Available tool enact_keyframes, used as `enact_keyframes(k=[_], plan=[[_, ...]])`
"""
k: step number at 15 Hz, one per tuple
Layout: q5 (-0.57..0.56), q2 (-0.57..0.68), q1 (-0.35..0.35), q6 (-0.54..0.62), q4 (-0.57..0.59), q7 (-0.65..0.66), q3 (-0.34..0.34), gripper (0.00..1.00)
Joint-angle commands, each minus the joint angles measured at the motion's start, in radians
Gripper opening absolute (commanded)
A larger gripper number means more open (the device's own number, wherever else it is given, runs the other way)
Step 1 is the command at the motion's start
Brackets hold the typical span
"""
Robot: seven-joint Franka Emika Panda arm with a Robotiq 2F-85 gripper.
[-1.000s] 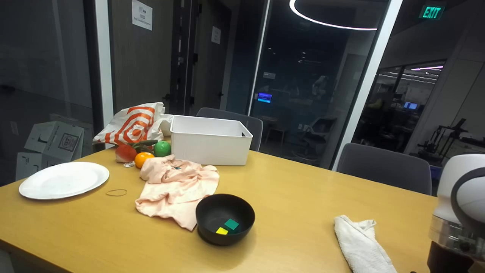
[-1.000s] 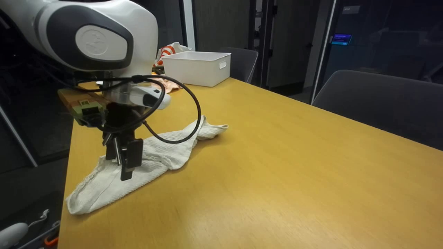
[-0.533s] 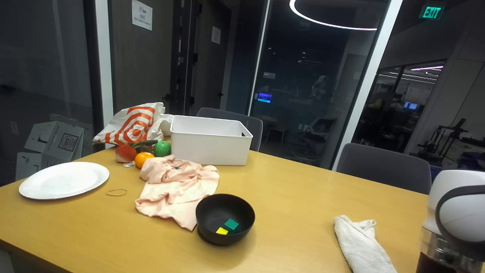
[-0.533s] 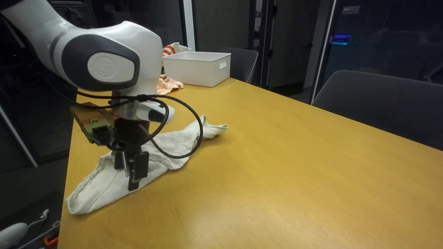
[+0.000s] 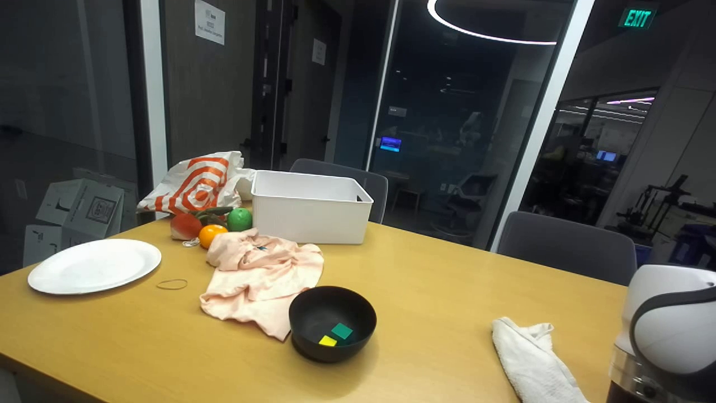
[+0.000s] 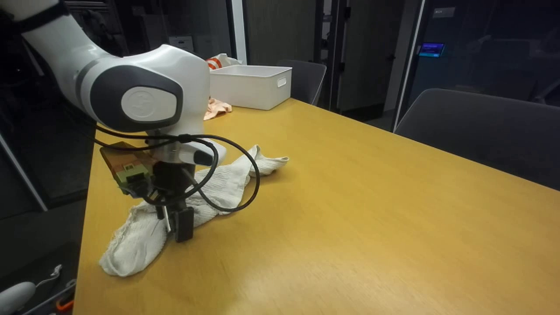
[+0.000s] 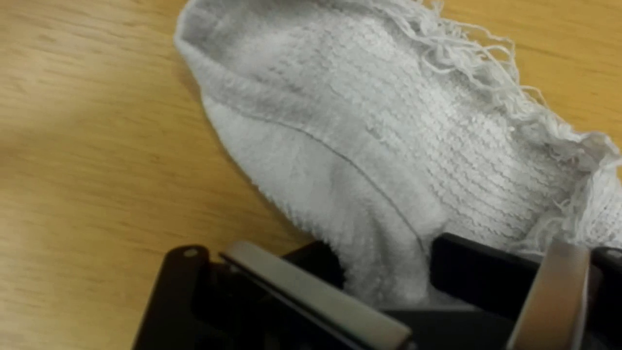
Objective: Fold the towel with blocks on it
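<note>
1. One towel [image 6: 227, 186] lies slantwise on the bench [image 6: 372, 218], from the lower left to the centre of the frame in an exterior view.
2. Over the last second the hand [image 7: 386, 277] has come down to the cloth; the lower-left end has drawn in and bunched narrower, the far end hardly moved.
3. Cloth rises between the fingers [image 7: 466, 267] at the bottom of the wrist view. The hand appears to be closing on it; how deep the bite goes is hidden.
4. That suggests the grasp is just being made, with the lift and fold still to do. Dragging could slide the whole towel instead of doubling it.
5. It looks off-white, soft and ribbed, with loose threads at the upper right of the wrist view and a long curved crease leading to the fingers.
6. No blocks show on the visible cloth; a green piece [image 5: 342, 331] and a yellow piece [image 5: 328, 341], perhaps those blocks, sit in the black bowl [image 5: 313, 313].
</note>
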Motion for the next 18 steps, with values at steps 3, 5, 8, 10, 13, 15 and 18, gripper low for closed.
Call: enact_keyframes(k=[3, 5, 8, 10, 13, 15, 18], plan=[[-0.242, -0.078, -0.036, -0.01, 0.014, 0.187, -0.014, 0.05], [-0.367, -0.129, -0.059, -0.04, 0.023, 0.268, -0.011, 0.0], [-0.482, -0.201, -0.094, -0.07, 0.022, 0.334, 0.006, 0.01], [-0.517, -0.243, -0.109, -0.077, 0.023, 0.35, 0.016, 0.03], [-0.565, -0.304, -0.124, -0.023, 0.023, 0.385, 0.044, 0.03], [-0.586, -0.364, -0.121, 0.024, -0.01, 0.396, 0.073, 0.01], [-0.63, -0.39, -0.12, 0.09, 0.011, 0.429, 0.147, 0.01]])
